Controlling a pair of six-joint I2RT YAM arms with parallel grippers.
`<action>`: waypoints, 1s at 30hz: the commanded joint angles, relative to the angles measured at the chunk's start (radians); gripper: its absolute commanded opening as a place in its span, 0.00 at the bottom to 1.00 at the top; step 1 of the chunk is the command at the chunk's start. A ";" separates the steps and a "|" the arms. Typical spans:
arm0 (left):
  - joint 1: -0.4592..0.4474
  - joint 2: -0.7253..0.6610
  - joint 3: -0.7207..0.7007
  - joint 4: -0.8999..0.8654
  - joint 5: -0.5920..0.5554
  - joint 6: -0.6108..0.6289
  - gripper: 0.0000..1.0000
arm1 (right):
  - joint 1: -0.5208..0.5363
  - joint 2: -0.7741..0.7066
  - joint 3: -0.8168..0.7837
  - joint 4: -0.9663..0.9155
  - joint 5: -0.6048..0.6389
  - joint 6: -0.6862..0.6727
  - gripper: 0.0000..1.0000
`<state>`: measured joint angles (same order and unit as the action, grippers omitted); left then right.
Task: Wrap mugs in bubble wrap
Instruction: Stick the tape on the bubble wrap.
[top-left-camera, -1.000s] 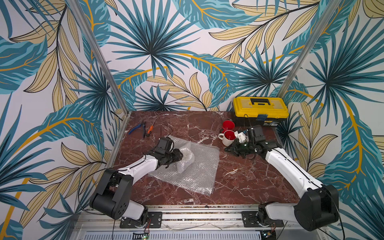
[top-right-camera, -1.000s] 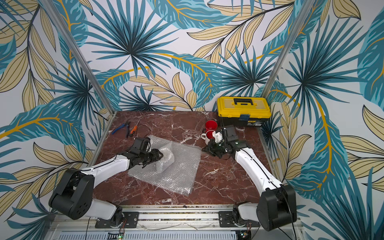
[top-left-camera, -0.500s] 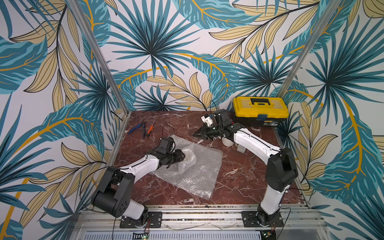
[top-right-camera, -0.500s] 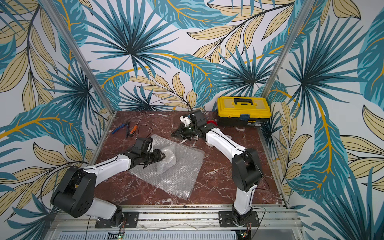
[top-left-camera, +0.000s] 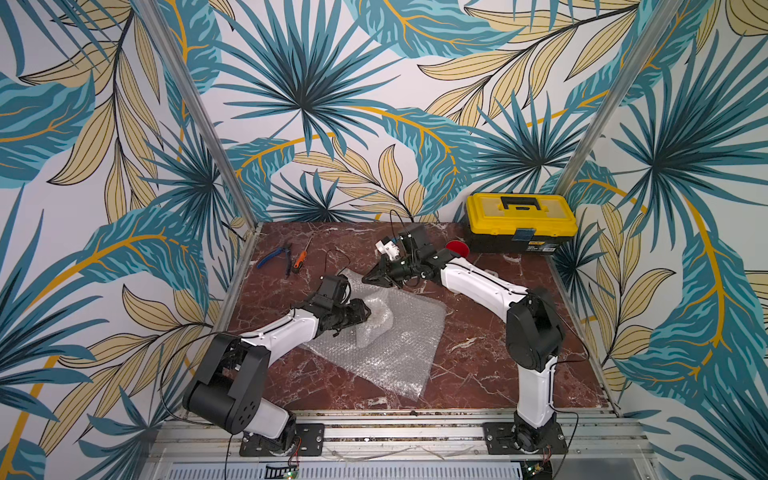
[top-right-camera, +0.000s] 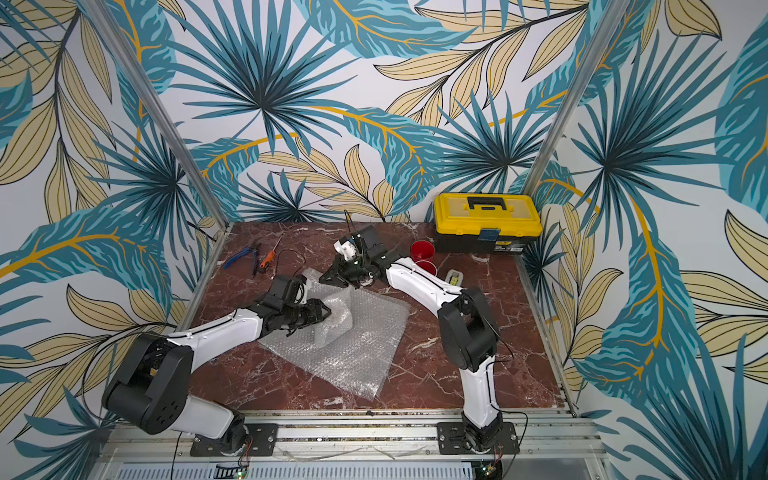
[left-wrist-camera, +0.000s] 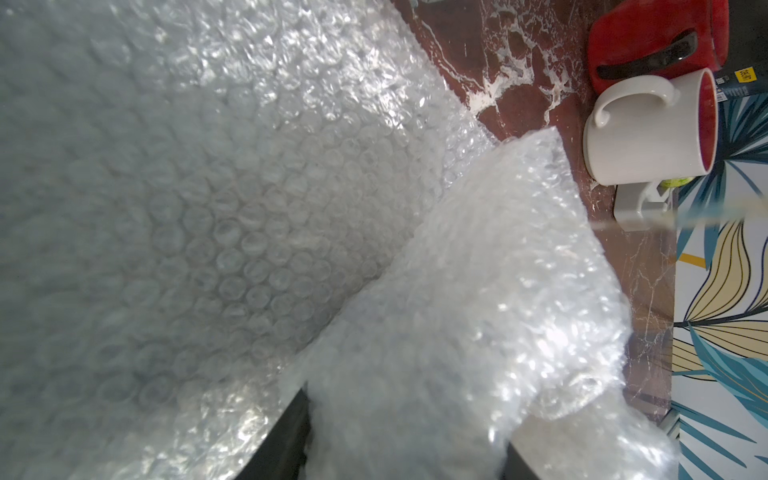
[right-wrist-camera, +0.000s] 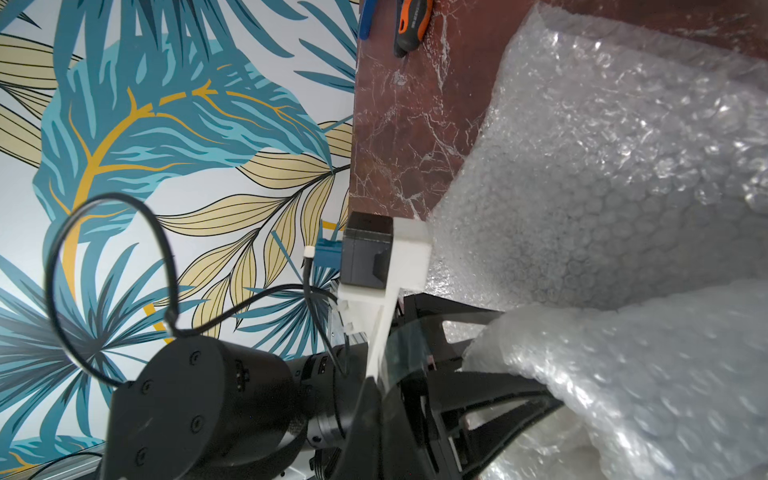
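Clamping bubble wrap (left-wrist-camera: 478, 291), left gripper (left-wrist-camera: 405, 449) has the only view of the white mug (left-wrist-camera: 648, 137) handle; right gripper (top-left-camera: 368, 279) closed.

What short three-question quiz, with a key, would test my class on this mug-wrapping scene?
1. True or false: the yellow toolbox stands open.
2. What is the left gripper shut on? A) nothing B) bubble wrap C) a spoon
3. Fill in: the white mug is ____ inside.
Key: 1 false, its lid is down; 2 B; 3 red.
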<state>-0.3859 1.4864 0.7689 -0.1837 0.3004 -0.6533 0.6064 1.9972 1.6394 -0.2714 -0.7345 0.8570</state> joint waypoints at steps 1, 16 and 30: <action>-0.013 0.016 0.017 -0.019 0.018 0.015 0.51 | 0.007 -0.036 -0.064 0.024 -0.012 0.010 0.00; -0.013 0.020 0.019 -0.020 0.018 0.014 0.51 | 0.041 -0.120 -0.221 0.094 -0.011 0.033 0.00; -0.013 0.022 0.018 -0.021 0.018 0.012 0.51 | 0.053 -0.144 -0.330 0.116 -0.002 0.059 0.00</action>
<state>-0.3874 1.4872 0.7692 -0.1825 0.3000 -0.6537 0.6506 1.8755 1.3384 -0.1680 -0.7341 0.9104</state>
